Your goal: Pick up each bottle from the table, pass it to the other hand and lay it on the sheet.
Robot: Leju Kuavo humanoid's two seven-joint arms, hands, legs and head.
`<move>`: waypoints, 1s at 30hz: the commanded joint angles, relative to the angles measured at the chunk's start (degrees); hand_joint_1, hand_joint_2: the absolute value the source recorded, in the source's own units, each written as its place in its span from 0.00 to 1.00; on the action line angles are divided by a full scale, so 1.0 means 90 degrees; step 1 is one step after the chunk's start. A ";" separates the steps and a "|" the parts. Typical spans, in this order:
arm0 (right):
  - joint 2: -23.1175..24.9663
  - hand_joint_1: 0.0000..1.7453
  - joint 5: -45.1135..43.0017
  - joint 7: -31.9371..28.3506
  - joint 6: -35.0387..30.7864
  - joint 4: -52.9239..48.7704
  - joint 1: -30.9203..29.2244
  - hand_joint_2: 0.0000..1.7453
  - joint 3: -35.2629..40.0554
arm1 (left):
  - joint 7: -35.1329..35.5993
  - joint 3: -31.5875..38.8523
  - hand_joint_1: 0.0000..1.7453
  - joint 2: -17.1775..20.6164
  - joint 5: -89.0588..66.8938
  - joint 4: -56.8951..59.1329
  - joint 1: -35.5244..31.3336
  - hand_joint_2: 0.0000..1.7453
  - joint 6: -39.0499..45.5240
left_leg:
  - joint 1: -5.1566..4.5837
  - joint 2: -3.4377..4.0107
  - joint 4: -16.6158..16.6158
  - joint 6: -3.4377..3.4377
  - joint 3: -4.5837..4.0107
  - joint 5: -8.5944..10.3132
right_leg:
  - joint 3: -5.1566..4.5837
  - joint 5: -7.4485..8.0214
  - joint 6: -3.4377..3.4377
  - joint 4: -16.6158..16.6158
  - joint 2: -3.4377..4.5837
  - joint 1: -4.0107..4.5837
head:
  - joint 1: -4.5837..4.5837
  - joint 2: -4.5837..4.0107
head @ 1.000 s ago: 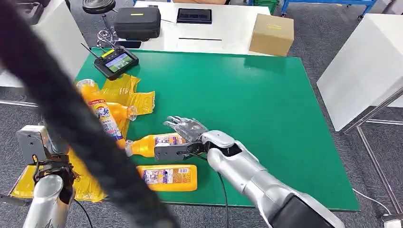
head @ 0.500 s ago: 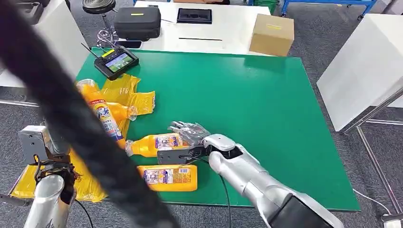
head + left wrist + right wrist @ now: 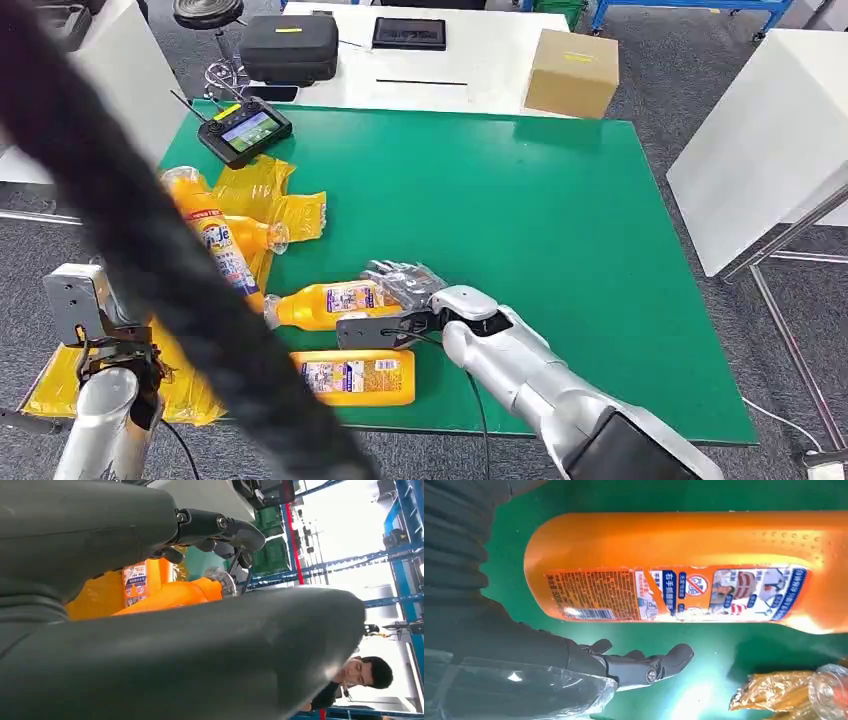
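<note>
An orange bottle (image 3: 322, 304) lies on its side on the green table (image 3: 560, 220), with its base towards my right hand (image 3: 400, 300). The hand hovers over that base: dark fingers (image 3: 649, 666) hang above the table at the bottle's (image 3: 674, 565) far side, the grey thumb is at its near side, and nothing is gripped. A second orange bottle (image 3: 355, 376) lies near the front edge. Two more bottles (image 3: 222, 245) lie on the crumpled yellow sheet (image 3: 290, 212). My left hand (image 3: 220, 530) hovers high at the table's left, fingers apart, the bottles on the sheet (image 3: 165, 587) showing beyond it.
A thick black blurred cable (image 3: 150, 250) crosses the left of the head view. A remote controller (image 3: 245, 130) sits at the table's far left corner. Behind it a white table carries a black case (image 3: 290, 45), a tablet (image 3: 408, 32) and a cardboard box (image 3: 570, 70). A person (image 3: 360, 672) stands nearby.
My right hand has slid a little towards me and come down nearer the base of the middle bottle. The bottles have not moved; the left arm barely shifted.
</note>
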 commanded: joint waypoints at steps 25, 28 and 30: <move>0.0082 0.00 0.0181 0.0488 0.0008 0.1389 -0.0258 1.00 0.0227 | 0.0050 -0.0102 0.00 -0.0236 0.0006 0.0193 -0.0228 0.00 -0.0141 | 0.0007 -0.0017 -0.0007 -0.0030 0.0017 0.0002 | 0.0023 -0.0004 -0.0013 -0.0009 -0.0022 0.0004 | 0.0000 0.0000; 0.0087 0.17 0.0240 0.0652 0.0053 0.1564 -0.0272 1.00 0.0203 | 0.0062 -0.0169 0.00 -0.0216 0.0029 0.0204 -0.0241 0.00 -0.0167 | 0.0007 -0.0018 -0.0009 -0.0034 0.0024 0.0001 | 0.0028 -0.0005 -0.0016 -0.0013 -0.0023 0.0006 | 0.0000 0.0000; 0.0096 1.00 0.0215 0.0663 0.0126 0.1648 -0.0279 1.00 0.0156 | 0.0057 -0.0218 0.00 -0.0187 0.0045 0.0258 -0.0300 0.00 -0.0180 | 0.0006 -0.0021 -0.0010 -0.0034 0.0026 0.0002 | 0.0029 -0.0005 -0.0015 -0.0014 -0.0025 0.0006 | 0.0000 0.0000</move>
